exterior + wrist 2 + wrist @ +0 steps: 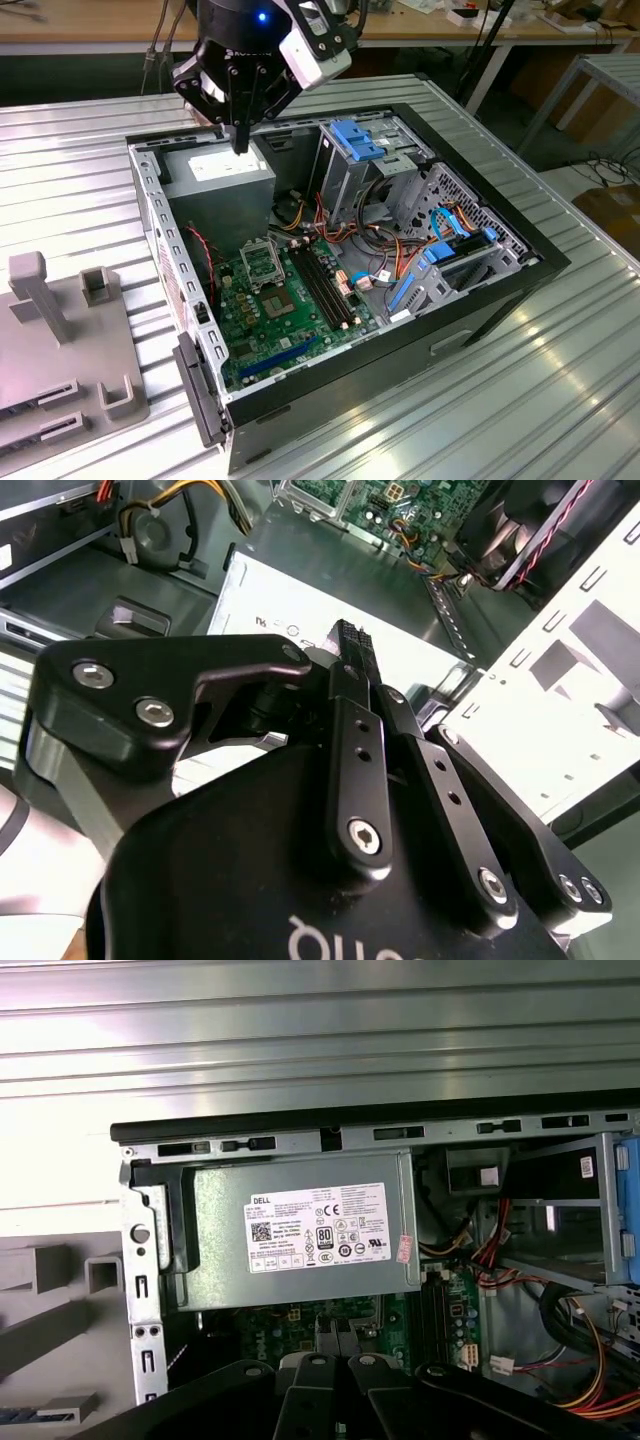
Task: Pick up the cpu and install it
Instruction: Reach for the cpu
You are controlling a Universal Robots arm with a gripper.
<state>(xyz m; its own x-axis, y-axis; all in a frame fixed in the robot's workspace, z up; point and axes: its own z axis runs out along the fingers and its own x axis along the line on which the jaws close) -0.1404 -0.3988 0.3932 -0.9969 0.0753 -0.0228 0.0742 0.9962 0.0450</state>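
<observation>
My gripper (240, 146) hangs over the back corner of the open computer case (545, 262), just above the large grey metal box with a white label (222, 172). Its two black fingers are pressed together and shut, and I see nothing between them. In both wrist views the fingertips (350, 640) point down at that labelled box (300, 1230), with the gripper (335, 1340) close over it. The hollow square metal frame (262, 262) sits on the green board (300, 330), toward the exterior view's lower right of the gripper. The cpu is in view.
Blue drive brackets (360, 140), bundled cables (385, 240) and memory slots (325, 290) crowd the case. A small grey square chip (275, 304) lies on the board below the frame. A grey fixture with upright posts (60, 340) stands on the ribbed metal table at the exterior view's left.
</observation>
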